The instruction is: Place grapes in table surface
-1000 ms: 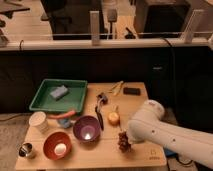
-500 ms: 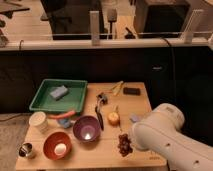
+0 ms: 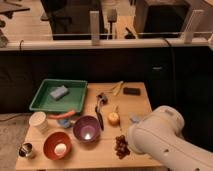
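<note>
Grapes (image 3: 121, 146) held in the gripper above the counter, right of the purple bowl (image 3: 86, 129), look soft and light, best pinched by the stem; the gripper is hidden behind the arm (image 3: 165, 137) beside them, closed on them.

Your arm (image 3: 167, 142) fills the lower right of the frame. It is a thick white limb that runs from the bottom right corner up and left to a rounded end at lower centre. Your gripper is hidden beneath that rounded end, so none of it shows here.
</note>
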Robot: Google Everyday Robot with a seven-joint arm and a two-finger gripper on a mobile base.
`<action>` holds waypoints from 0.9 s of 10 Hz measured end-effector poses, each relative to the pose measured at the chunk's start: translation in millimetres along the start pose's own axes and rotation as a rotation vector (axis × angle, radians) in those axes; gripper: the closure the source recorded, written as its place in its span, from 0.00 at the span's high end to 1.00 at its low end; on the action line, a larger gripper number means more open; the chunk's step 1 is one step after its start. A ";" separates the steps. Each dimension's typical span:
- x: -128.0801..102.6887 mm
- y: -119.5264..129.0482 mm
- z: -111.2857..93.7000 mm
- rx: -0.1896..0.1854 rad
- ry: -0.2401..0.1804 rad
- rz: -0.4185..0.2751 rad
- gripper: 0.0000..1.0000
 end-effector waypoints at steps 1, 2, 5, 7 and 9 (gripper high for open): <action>-0.1 -6.6 8.0 -0.006 -0.011 -0.005 0.00; 0.9 -15.8 22.1 -0.022 -0.018 -0.005 0.00; 6.5 -36.2 61.8 -0.055 -0.066 -0.004 0.00; 9.9 -41.2 87.1 -0.081 -0.116 -0.014 0.00; 10.6 -41.6 110.9 -0.116 -0.137 -0.024 0.10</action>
